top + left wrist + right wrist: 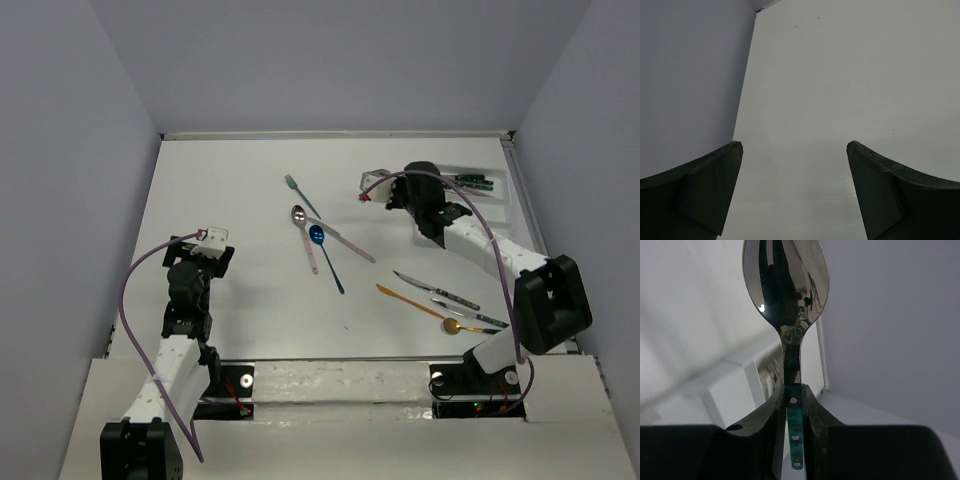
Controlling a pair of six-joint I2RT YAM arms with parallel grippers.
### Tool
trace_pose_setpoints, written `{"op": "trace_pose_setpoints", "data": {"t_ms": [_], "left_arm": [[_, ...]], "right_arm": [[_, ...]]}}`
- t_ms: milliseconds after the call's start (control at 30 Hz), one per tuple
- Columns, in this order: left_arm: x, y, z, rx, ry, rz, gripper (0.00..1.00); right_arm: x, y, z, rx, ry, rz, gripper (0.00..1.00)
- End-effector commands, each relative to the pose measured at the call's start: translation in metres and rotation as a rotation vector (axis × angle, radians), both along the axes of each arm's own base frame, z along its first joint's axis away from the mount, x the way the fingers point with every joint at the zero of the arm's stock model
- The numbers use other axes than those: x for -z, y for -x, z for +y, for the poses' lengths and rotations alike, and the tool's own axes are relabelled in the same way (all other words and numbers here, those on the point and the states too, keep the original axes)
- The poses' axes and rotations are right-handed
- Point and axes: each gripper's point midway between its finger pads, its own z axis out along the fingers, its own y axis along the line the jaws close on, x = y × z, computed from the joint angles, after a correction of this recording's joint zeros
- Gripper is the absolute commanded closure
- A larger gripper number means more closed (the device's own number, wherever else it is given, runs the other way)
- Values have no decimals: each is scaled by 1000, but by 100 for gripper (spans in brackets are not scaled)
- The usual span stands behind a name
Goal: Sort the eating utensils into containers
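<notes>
White tray [497, 203] sits far right from above, the right gripper [388, 192] over its left end; loose utensils [318, 240] lie well apart from it. Left wrist — left gripper [795, 147] spread, empty. Right wrist — jaws pinch a teal-handled spoon [785, 285]; best to level it along one compartment before letting go.

In the top view the left gripper [795, 146] hangs at lower left, jaws wide apart, and the right gripper [794, 389] at upper right pinches a spoon [785, 285].
</notes>
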Motion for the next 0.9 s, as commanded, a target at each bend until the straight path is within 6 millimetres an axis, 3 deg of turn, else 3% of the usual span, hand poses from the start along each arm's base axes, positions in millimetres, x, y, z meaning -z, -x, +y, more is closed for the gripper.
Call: {"op": "trace_pose_setpoints", "data": {"t_ms": [0,67,100,233,300,333,400,567,867], "left_arm": [[-18,-1,4,-14,-7,-85,1],[-17,-1,3,-12,-8,-84,1],[-17,-1,3,-12,-10,-86,1],[-13,-2,3,-9,-13,-75,1],[-13,-2,3,-9,-13,-76,1],[-13,-2,3,-8,-14,-73,1],[-13,-2,3,-10,-14,-74,1],[-11,-3,3,-10,-16,-71,1],[-7,-3,4,-15,-20,-60,1]], "right_arm": [[-1,-45,-94,-37,305,-55,100],[1,-49,-121,-41,270,-17,100],[18,-48,-153,-11,343,32,100],[27,-44,-198,48,355,71,100],[33,-41,-196,-10,316,84,100],[47,-36,-196,-38,351,112,100],[70,-36,-206,-30,381,165,100],[95,-41,-219,0,411,240,100],[111,-53,-222,-2,422,273,100]]}}
